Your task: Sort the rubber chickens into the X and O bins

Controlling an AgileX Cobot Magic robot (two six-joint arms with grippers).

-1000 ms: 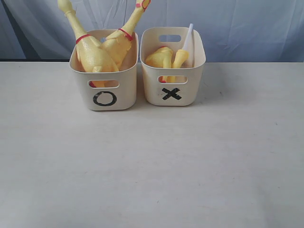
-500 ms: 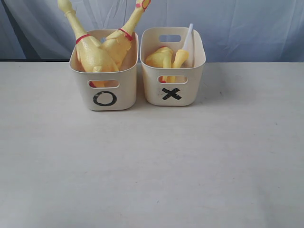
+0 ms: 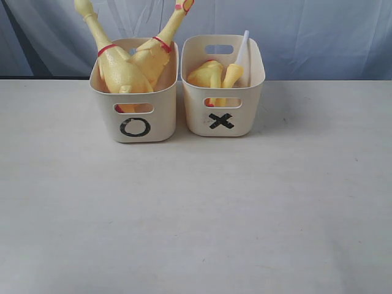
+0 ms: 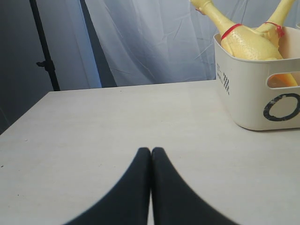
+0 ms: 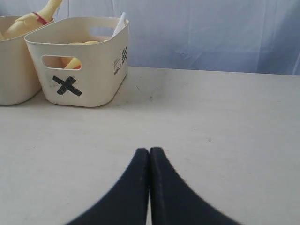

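Note:
Two cream tubs stand side by side at the back of the table. The O bin (image 3: 135,127) holds two long yellow rubber chickens (image 3: 119,68) with red neck bands, their necks sticking up. Shorter chickens (image 3: 211,75) and a white tube (image 3: 242,48) lie in the X bin (image 3: 222,121). Neither arm shows in the exterior view. My left gripper (image 4: 151,150) is shut on nothing, high over bare table, with the O bin (image 4: 255,101) ahead of it. Empty and shut too, my right gripper (image 5: 149,150) hangs over the table with the X bin (image 5: 79,79) ahead.
A pale blue cloth (image 3: 306,30) hangs behind the table. A dark stand (image 4: 44,51) rises past the table's edge in the left wrist view. The pale tabletop (image 3: 196,208) stretches in front of the bins.

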